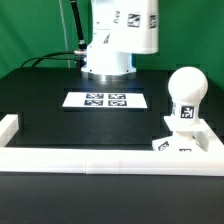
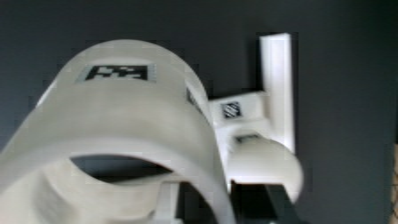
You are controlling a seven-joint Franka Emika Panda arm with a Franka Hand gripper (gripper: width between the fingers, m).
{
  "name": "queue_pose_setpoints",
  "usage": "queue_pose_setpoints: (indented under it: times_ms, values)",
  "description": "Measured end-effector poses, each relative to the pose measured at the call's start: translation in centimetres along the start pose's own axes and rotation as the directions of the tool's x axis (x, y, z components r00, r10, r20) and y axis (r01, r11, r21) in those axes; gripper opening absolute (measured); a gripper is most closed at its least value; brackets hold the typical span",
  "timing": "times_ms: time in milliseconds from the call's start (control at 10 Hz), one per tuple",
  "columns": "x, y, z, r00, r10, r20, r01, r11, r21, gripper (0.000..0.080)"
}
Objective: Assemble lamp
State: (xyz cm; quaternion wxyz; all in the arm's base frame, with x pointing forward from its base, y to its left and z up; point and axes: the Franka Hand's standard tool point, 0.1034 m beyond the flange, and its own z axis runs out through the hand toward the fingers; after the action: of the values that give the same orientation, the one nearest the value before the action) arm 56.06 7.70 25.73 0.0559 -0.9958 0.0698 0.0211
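Observation:
The white cone shade (image 1: 128,20) hangs high at the back of the exterior view, tags on its side. In the wrist view the shade (image 2: 111,125) fills the left half of the picture, open end toward the camera. My gripper (image 2: 217,212) is shut on the shade's wall, one dark finger inside (image 2: 192,210) and one outside. In the exterior view the gripper is hidden. The round-headed bulb (image 1: 186,95) stands upright on the flat square base (image 1: 190,143) at the exterior view's right, by the front rail. In the wrist view the bulb (image 2: 263,162) and base (image 2: 274,75) lie beyond the shade, partly covered by its edge.
The marker board (image 1: 106,100) lies flat mid-table. A long white rail (image 1: 100,160) runs along the front, with a short rail piece (image 1: 8,128) at the exterior view's left. The arm's white pedestal (image 1: 108,62) and black cables (image 1: 50,55) stand at the back.

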Motion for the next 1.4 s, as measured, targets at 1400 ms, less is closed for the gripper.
queue_pose_setpoints:
  times_ms: [1400]
  values:
    - [5.3, -4.9, 2.0, 0.999, 0.027, -0.042, -0.026, 0.999, 0.020, 0.0045]
